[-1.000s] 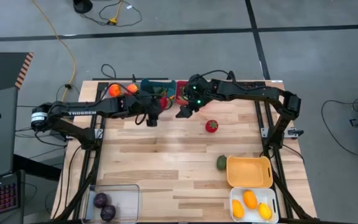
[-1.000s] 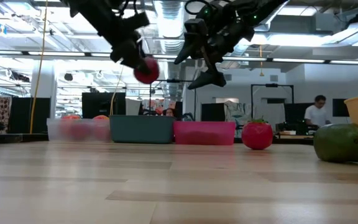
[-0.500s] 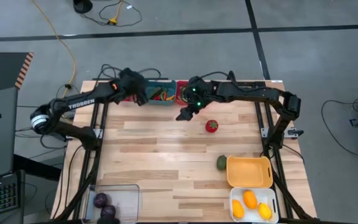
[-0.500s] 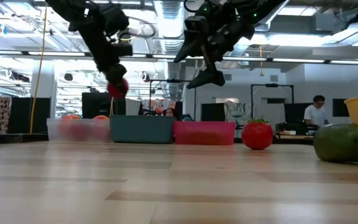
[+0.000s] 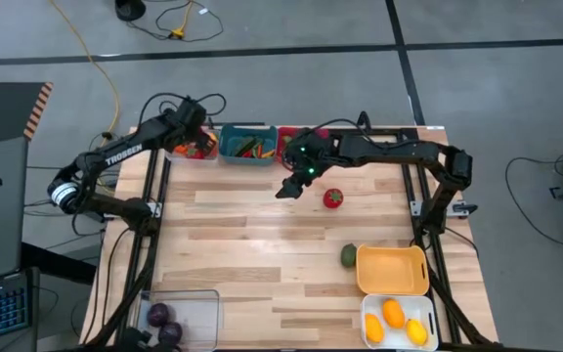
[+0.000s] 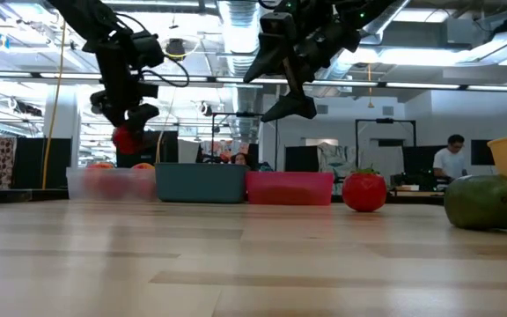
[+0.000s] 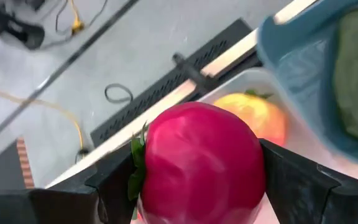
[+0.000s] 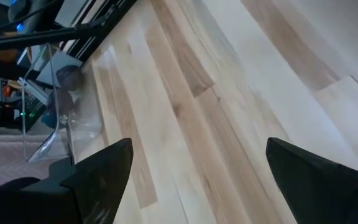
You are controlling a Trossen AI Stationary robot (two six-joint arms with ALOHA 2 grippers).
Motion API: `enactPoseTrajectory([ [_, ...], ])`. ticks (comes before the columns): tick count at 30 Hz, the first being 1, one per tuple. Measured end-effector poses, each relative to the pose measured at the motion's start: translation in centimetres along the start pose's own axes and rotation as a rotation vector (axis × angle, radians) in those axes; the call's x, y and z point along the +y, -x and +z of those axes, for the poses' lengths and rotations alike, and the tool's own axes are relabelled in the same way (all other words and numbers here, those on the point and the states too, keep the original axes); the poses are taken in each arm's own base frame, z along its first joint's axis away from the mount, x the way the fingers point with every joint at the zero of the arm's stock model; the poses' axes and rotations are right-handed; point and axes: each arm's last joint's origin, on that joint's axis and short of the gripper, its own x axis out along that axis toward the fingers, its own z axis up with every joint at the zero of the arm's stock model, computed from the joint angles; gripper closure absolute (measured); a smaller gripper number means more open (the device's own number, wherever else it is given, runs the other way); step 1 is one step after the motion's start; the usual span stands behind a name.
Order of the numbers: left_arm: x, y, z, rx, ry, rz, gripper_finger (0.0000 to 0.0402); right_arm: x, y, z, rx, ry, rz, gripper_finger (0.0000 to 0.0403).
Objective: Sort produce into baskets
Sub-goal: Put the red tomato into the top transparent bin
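A: Above the far-left corner of the table (image 5: pixel 262 254), the left gripper (image 6: pixel 128 123) hangs over the pale grey basket (image 6: pixel 111 182), fingers clamped on a red tomato (image 7: pixel 199 163). Directly under it, in that basket, lies an orange-yellow fruit (image 7: pixel 255 116).

B: Next along the far edge?

A: Just to the right of the left gripper sits the teal basket (image 5: pixel 246 147) with green and red produce inside, then the red basket (image 6: pixel 290 187) touching it.

B: Right arm?

A: Right gripper (image 5: pixel 290 186) hovers over bare wood in front of the red basket, fingers spread wide, nothing between them. A second red tomato (image 5: pixel 333 198) sits on the table just to its right, apart from it.

B: Near side?

A: Well nearer than both grippers: clear basket (image 5: pixel 195 298) at near left with two purple pieces (image 5: pixel 164 324); a green fruit (image 5: pixel 348 256) beside the empty orange-yellow basket (image 5: pixel 392 270); white basket (image 5: pixel 369 311) at near right holding three orange-yellow fruits (image 5: pixel 395 321).
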Motion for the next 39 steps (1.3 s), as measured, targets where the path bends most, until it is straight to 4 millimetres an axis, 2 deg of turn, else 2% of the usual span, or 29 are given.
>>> enactPoseTrajectory([
  [7, 1.1, -0.8, -0.7, 0.08, 0.069, 0.017, 0.0125, 0.3, -0.1, -0.2, 0.005, 0.006, 0.005, 0.0007],
  [14, 1.3, -0.9, -0.7, 0.076, 0.083, -0.094, 0.0125, 0.4, -0.2, -0.2, 0.008, 0.008, 0.006, 0.0007],
  [28, 1.4, -1.0, -0.7, 0.079, 0.096, -0.059, 0.0123, 0.4, -0.2, -0.2, 0.009, 0.008, 0.007, 0.0007],
  [39, 1.4, -1.0, -0.7, 0.08, 0.096, -0.059, 0.0076, 0.4, -0.2, -0.2, 0.009, 0.006, 0.007, 0.0007],
])
